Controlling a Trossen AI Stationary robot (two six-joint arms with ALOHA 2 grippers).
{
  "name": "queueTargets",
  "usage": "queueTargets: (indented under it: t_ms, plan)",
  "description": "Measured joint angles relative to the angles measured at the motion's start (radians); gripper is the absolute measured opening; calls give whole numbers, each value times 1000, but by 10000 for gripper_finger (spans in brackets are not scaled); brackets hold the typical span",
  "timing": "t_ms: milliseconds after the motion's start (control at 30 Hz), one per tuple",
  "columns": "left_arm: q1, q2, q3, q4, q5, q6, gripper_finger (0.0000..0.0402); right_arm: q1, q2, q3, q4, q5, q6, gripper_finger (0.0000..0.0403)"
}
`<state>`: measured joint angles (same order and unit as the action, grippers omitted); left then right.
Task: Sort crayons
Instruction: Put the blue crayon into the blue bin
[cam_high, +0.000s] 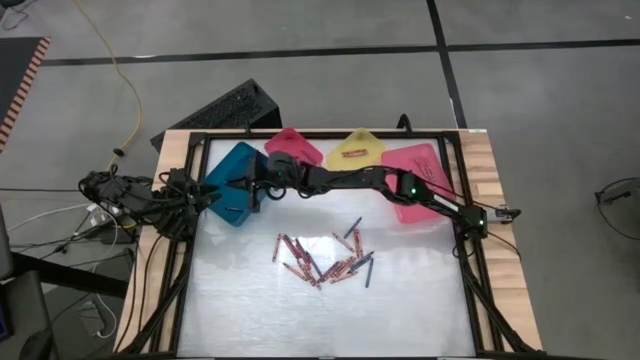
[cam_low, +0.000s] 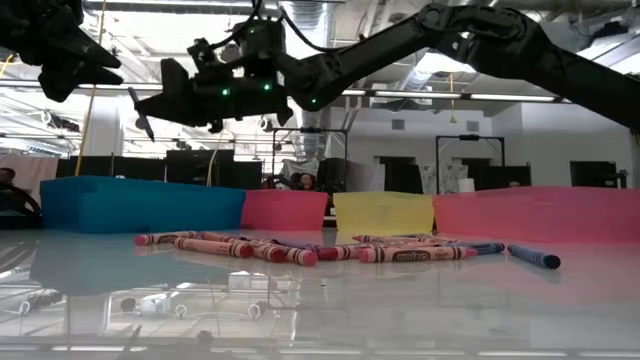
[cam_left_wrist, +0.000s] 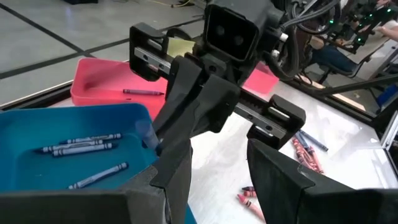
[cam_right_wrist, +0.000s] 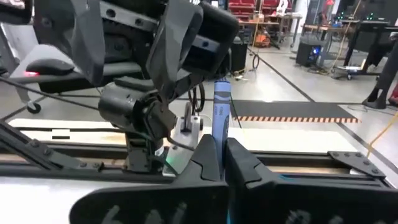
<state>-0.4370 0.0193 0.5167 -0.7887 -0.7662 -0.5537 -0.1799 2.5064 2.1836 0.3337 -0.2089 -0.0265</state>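
- High view: the right gripper (cam_high: 250, 192) reaches across the far side of the table (cam_high: 250, 300) to the teal bin (cam_high: 232, 180) at far left; the left gripper (cam_high: 212, 195) sits just beside it at that bin's left edge; the loose crayons (cam_high: 325, 262) lie clustered mid-table, well apart from both grippers, with bare table to their left, right and near side; a pink bin (cam_high: 295, 145), a yellow bin (cam_high: 357, 150) and a second pink bin (cam_high: 420, 185) line the far edge.
- Low view: the right gripper (cam_low: 140, 110) hangs high above the teal bin (cam_low: 140, 205); the crayons (cam_low: 300, 250) lie flat on the table in front of the bins.
- Left wrist view: the left gripper (cam_left_wrist: 217, 180) has its fingers spread apart, nothing between them; the right gripper hangs close ahead; several blue-grey crayons (cam_left_wrist: 81, 149) lie inside the teal bin (cam_left_wrist: 37, 124); one crayon lies in the pink bin (cam_left_wrist: 99, 87).
- Right wrist view: the right gripper (cam_right_wrist: 221, 158) is clenched on a blue crayon (cam_right_wrist: 221, 118), which stands upright between its fingertips.
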Motion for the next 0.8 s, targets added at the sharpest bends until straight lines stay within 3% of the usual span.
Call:
queueTargets:
  t_ms: [500, 800]
  plan:
    - [0, 0, 0, 0, 0, 0, 145, -34, 4, 5, -169, 1, -3, 10]
    - [0, 0, 0, 0, 0, 0, 145, -42, 4, 5, -182, 23, -34, 78]
